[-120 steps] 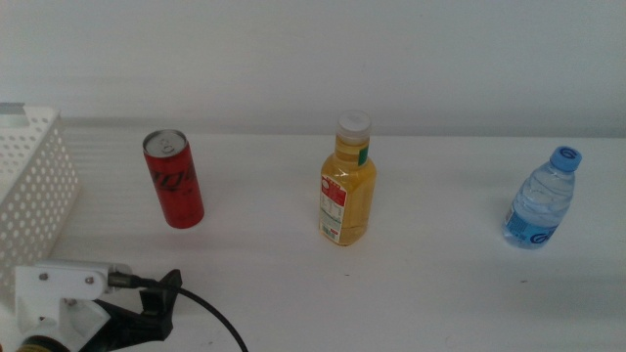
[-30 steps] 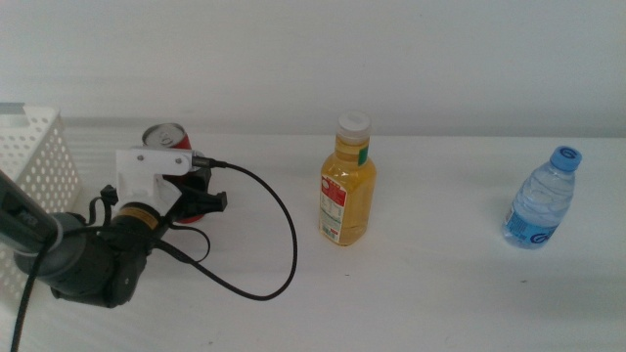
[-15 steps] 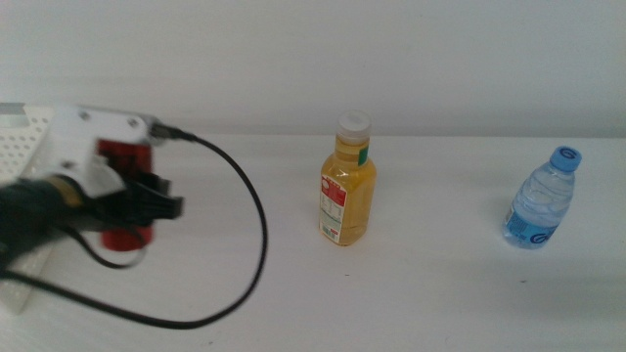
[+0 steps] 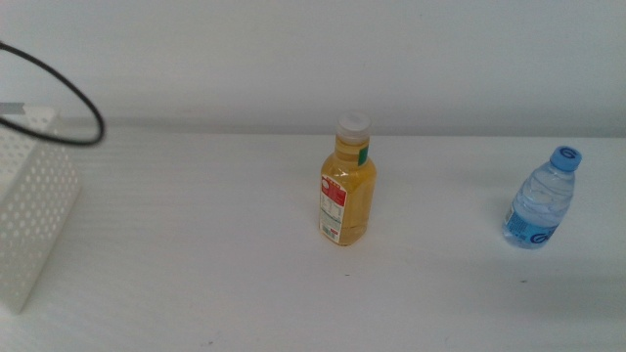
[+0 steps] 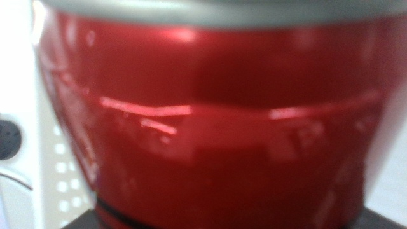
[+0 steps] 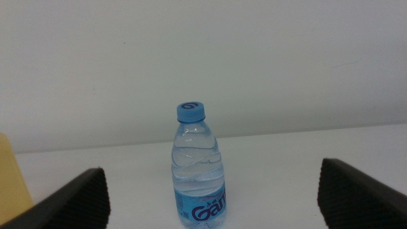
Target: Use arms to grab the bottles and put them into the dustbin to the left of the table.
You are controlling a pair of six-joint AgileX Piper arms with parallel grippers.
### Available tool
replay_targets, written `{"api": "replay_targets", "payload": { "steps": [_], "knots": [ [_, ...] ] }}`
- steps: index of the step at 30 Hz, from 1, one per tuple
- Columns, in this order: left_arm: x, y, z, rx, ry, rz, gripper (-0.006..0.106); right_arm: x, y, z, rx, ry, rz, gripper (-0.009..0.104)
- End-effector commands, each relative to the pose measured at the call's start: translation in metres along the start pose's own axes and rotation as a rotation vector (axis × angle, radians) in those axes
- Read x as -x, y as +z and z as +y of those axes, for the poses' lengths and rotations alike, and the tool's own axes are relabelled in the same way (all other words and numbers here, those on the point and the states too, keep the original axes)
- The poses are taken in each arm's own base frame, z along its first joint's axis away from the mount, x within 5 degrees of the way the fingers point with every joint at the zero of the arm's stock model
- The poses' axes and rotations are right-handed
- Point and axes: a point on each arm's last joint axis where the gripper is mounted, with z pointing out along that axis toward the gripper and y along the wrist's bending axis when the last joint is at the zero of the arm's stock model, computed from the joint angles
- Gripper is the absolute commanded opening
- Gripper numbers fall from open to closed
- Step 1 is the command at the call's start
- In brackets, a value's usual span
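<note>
While the red can fills the whole left wrist view, right up against the camera, the left pincer must be pinching it, though its jaws are mostly hidden. Only a dark edge shows under the can. White wall with little holes shows beside the can, so the can seems to be close to the dustbin. In the middle view the left arm is out of the picture; only its black cable loops above the dustbin at the left edge of the worktop. I think the can needs to be over the open top before it is let go.

The right pincer waits with its jaws spread wide, looking straight at the water bottle, which stands upright. The juice bottle stands in the middle.
</note>
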Motion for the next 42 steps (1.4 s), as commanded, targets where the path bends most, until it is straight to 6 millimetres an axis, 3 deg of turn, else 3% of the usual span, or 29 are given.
{"api": "replay_targets", "payload": {
  "steps": [1,5,9,20,23,27,33,36,40,42],
  "knots": [
    [0.01,0.008,0.021,-0.017,0.003,0.001,-0.002,-0.012,-0.001,-0.001,-0.002,-0.012,-0.003,0.087],
    [0.024,0.038,0.046,-0.009,0.037,0.056,-0.002,-0.012,-0.001,-0.001,-0.002,-0.012,-0.003,0.087],
    [0.032,0.071,0.059,0.004,0.085,0.117,-0.002,-0.012,-0.001,-0.001,-0.002,-0.012,-0.003,0.087],
    [0.025,0.13,0.065,-0.032,0.108,0.226,-0.001,-0.012,-0.001,-0.001,-0.002,-0.012,-0.003,0.087],
    [0.024,0.141,0.065,-0.044,0.118,0.244,0.003,-0.012,-0.001,-0.001,-0.002,-0.012,-0.003,0.087],
    [0.021,0.15,0.065,-0.059,0.118,0.264,0.021,-0.012,-0.001,-0.001,-0.002,-0.012,-0.003,0.087],
    [0.019,0.152,0.065,-0.053,0.137,0.294,0.073,-0.012,-0.001,-0.001,-0.002,-0.012,-0.003,0.087],
    [0.018,0.147,0.065,-0.051,0.141,0.306,0.093,-0.012,-0.001,-0.001,-0.002,-0.012,-0.003,0.087],
    [0.02,0.126,0.063,-0.062,0.134,0.317,0.094,-0.012,-0.001,-0.001,-0.002,-0.012,-0.003,0.087],
    [0.023,0.106,0.06,-0.068,0.109,0.324,0.094,-0.012,-0.001,-0.001,-0.002,-0.012,-0.003,0.087]
  ]
}}
